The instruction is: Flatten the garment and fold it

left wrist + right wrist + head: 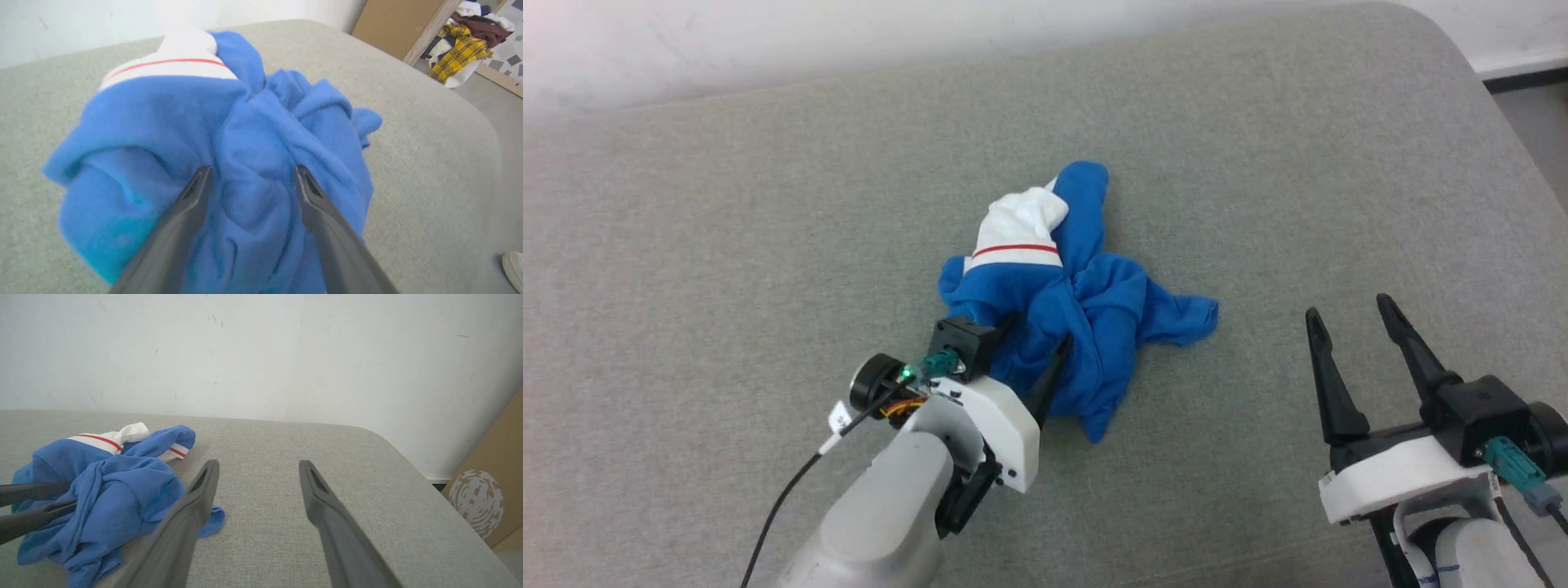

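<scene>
We see the garment (1094,302) lying in a crumpled heap near the middle of the grey fabric-covered worktop (768,204). It is mostly royal blue, with a white sleeve crossed by a red stripe bunched on the far side of the heap. The left pincer (1039,328) is at the near edge of the garment, released, with its two dark fingers (184,212) spread apart and their tips resting against the blue cloth. A soft fold bulges up between them, but neither finger pinches it (in the left wrist view the gap between them stands wide). The right pincer (1347,308) is well to the right of the garment and apart from it. It is also released, its fingers spread over bare grey fabric. One loose blue corner of the garment points toward the right pincer. Beyond the garment a white wall (261,355) rises behind the worktop's far edge. Further right of the garment, off the worktop, we make out a brown cardboard panel (490,477) with a round white print, a pile of clothes with yellow plaid (461,53), and the toe of a white shoe (512,265) on the floor.
</scene>
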You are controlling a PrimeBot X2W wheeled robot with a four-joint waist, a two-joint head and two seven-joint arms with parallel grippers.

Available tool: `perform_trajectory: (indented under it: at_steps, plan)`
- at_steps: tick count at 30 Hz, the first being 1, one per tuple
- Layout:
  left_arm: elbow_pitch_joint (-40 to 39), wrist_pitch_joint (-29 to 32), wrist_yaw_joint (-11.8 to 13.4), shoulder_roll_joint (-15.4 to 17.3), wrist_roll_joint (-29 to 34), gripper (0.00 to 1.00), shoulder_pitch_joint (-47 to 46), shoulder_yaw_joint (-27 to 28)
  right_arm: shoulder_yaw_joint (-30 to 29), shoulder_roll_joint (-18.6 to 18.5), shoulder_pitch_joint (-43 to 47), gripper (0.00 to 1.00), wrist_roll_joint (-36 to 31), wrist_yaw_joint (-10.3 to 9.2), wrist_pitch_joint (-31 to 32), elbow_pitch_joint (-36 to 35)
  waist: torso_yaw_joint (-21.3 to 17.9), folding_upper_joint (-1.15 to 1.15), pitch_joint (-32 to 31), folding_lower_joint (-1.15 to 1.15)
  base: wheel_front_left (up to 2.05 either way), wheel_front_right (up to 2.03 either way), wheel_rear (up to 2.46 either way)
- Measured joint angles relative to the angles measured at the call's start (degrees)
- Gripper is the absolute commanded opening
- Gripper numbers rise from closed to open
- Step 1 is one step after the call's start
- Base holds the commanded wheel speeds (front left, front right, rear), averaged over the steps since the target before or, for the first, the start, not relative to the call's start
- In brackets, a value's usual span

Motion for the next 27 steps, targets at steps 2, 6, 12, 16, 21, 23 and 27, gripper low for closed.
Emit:
perform_trajectory:
  at_steps: [2, 6, 12, 16, 21, 23, 27]
  plan:
    - [-1.9, -1.8, 0.7, 0.2, -0.5, 1.00, 0.1, 1.2, -0.1, 0.0, 0.4, 1.00, 0.0, 0.00, 0.0, 0.5, 0.5, 0.00, -0.9, 0.00, 0.00, 0.00, 0.00]
    - [-7.8, -4.6, 3.2, 2.2, -1.3, 1.00, 2.0, 4.2, -0.1, 0.0, 1.7, 1.00, 0.6, 0.00, -1.0, 1.7, 1.9, 0.00, -3.4, -0.01, 0.00, 0.00, 0.00]
    - [-18.6, -6.4, 9.1, 7.6, -0.9, 1.00, 10.3, 9.6, -0.1, 0.0, 4.2, 1.00, 0.9, 0.00, -2.5, 3.1, 5.1, 0.00, -8.1, -0.02, 0.00, 0.00, 0.00]
    - [-25.0, -6.8, 11.5, 10.2, 1.3, 1.00, 18.1, 11.6, -0.4, 0.0, 5.4, 1.00, 1.6, 0.00, -3.1, 3.3, 7.4, 0.00, -10.5, -0.02, 0.00, 0.00, 0.00]
    - [-32.6, -6.8, 14.8, 9.1, 5.4, 1.00, 27.4, 14.8, 0.0, 0.0, 6.0, 1.00, 2.6, 0.00, -3.6, 3.8, 9.8, 0.00, -12.6, -0.02, 0.00, 0.00, 0.00]
    - [-35.0, -6.8, 16.0, 7.8, 7.1, 1.00, 30.6, 16.4, 0.1, 0.0, 6.1, 1.00, 3.4, 0.00, -3.7, 4.1, 10.4, 0.00, -13.2, -0.02, 0.00, 0.00, 0.00]
    - [-38.1, -6.8, 16.6, 4.9, 9.4, 1.00, 35.2, 19.3, 0.4, 0.0, 6.9, 1.00, 4.1, 0.00, -4.1, 4.4, 11.4, 0.00, -13.7, -0.02, 0.00, 0.00, 0.00]
